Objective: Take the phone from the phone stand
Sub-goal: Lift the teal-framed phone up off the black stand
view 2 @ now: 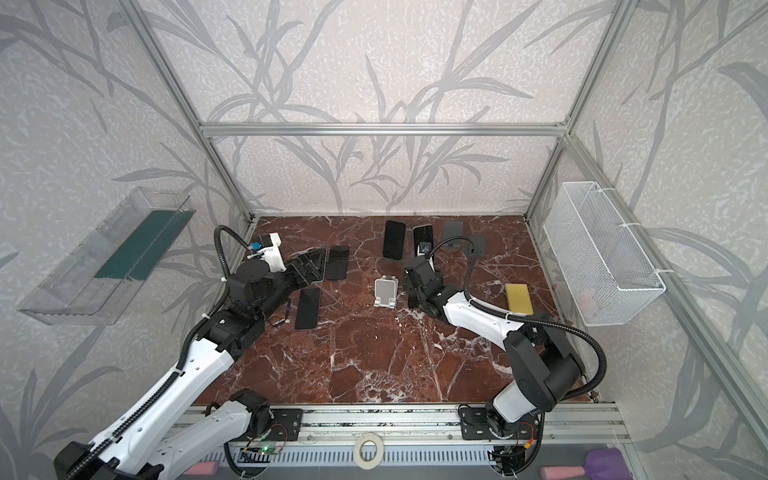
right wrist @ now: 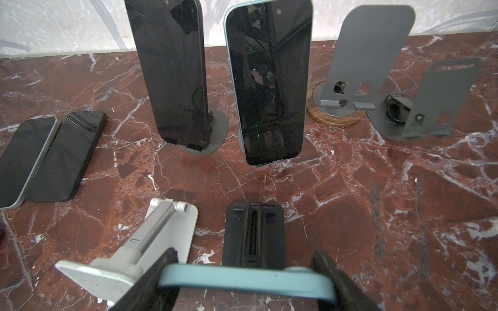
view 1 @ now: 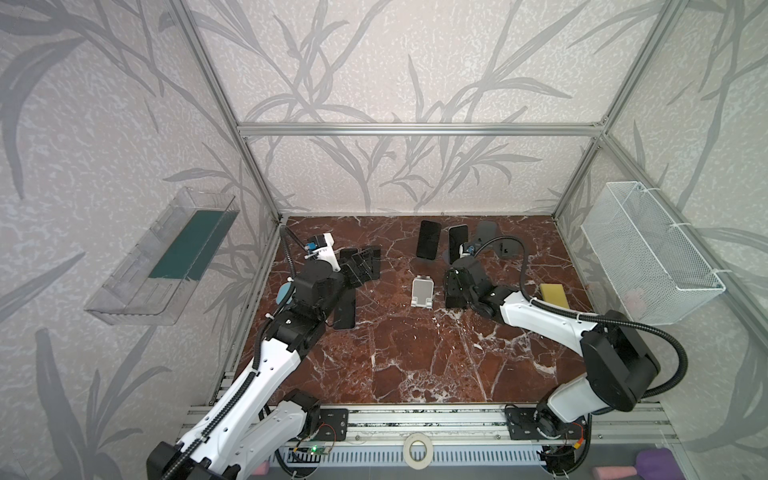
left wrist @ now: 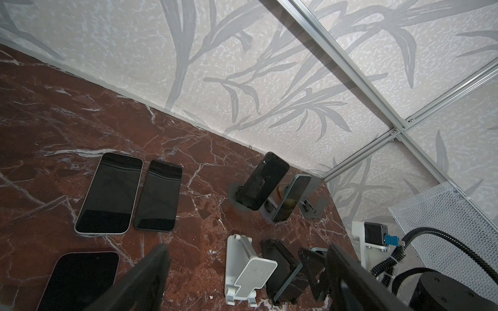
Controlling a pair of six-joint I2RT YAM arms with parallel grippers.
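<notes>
No brand or writing can be read; a small mark low on the black stand (right wrist: 253, 231) is too fine to make out. The table (view 1: 415, 353) is red-brown marble with white veins. It sits inside an aluminium frame (view 1: 415, 129), with pale walls (view 1: 395, 62) printed in grey leaves. There are six phones. Three lie flat at the left: a silver-edged phone (left wrist: 109, 194) and a dark phone (left wrist: 159, 196) side by side, and a nearer phone (left wrist: 80, 280). A black phone (right wrist: 169, 72) and a blue-rimmed phone (right wrist: 272, 83) each stand on a stand at the far middle. The sixth, the light-blue phone (right wrist: 242, 280), sits in the black stand right of centre, just beside the empty white stand (view 1: 422, 292). There are six stands as well, counting a round-based grey stand (right wrist: 372, 48) and a plain grey stand (right wrist: 444, 97), both empty at the far right. The right gripper (right wrist: 244, 254) pinches the light-blue phone by its two side edges. The left gripper (left wrist: 246, 250) hangs over the flat phones, jaws spread, holding nothing. One yellow sponge (view 1: 553, 295) lies at the right. One wire basket (view 1: 648, 257) hangs on the right wall and one clear shelf (view 1: 158, 257) on the left.
</notes>
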